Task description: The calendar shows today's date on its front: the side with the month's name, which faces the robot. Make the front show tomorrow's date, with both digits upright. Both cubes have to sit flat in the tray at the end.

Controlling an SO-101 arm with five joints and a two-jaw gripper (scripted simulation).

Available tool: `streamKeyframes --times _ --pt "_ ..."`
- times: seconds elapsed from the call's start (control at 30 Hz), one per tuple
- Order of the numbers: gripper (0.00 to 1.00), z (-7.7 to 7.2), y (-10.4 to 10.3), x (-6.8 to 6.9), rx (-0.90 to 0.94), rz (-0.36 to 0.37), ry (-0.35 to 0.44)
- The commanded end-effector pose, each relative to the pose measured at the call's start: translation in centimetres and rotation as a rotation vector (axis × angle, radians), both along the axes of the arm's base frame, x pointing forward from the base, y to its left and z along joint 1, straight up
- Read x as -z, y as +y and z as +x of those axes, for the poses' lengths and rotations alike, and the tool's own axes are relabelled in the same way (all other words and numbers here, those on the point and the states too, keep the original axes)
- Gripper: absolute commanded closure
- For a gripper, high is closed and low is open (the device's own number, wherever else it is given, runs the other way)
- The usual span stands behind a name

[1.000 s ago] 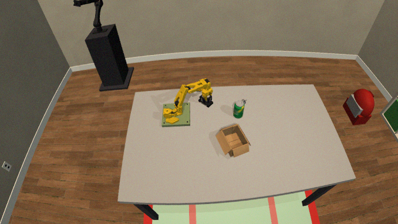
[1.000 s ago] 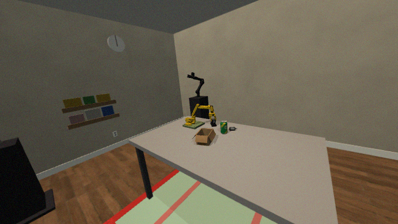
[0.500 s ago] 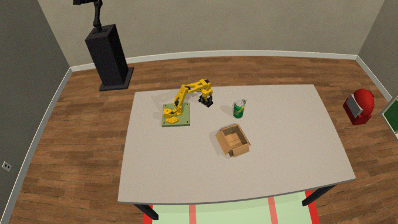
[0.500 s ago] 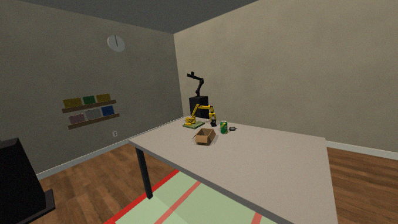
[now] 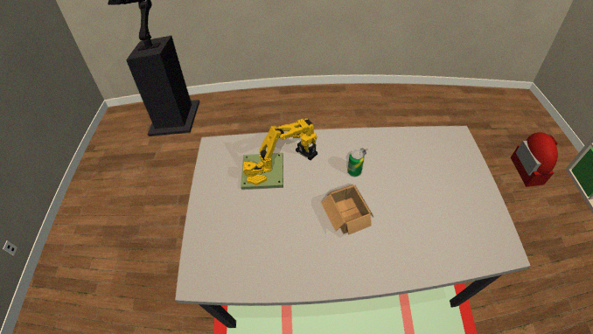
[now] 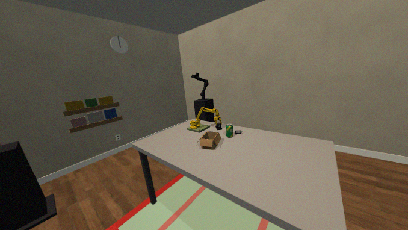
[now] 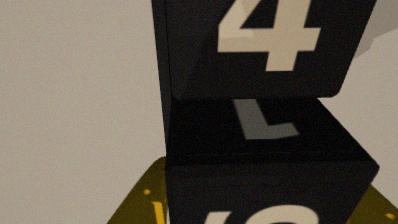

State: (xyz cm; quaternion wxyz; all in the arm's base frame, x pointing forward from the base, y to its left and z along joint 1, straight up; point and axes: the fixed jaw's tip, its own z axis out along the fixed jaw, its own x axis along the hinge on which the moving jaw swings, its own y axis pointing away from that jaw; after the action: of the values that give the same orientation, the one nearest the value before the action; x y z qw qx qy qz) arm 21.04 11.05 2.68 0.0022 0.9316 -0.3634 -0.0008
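In the wrist view a black cube [image 7: 265, 165] fills the lower middle. It has a grey 1 on its upper face and part of a white digit on its near face. My gripper [image 5: 307, 145] is shut on this cube; a yellow jaw [image 7: 145, 205] shows beneath it. A second black cube [image 7: 265, 45] with a white 4 lies just beyond it, touching or nearly so. In the top and exterior views the arm bends down over the black calendar [image 5: 305, 153], also seen small in the exterior view [image 6: 218, 125]. The tray and the month's name are too small to make out.
A green can [image 5: 356, 163] stands right of the gripper, with a small dark object [image 6: 238, 132] beside it. An open cardboard box [image 5: 346, 209] sits nearer the table's middle. The arm's green base plate [image 5: 262, 170] lies at the left.
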Motion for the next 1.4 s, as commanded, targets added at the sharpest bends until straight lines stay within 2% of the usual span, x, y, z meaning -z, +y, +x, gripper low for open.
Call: streamKeyframes --times 0.0,1.37 --pt "1.00 0.0 -0.2 0.1 0.001 0.001 0.002" --pt "1.00 -0.1 -0.3 1.7 0.000 0.001 0.002"
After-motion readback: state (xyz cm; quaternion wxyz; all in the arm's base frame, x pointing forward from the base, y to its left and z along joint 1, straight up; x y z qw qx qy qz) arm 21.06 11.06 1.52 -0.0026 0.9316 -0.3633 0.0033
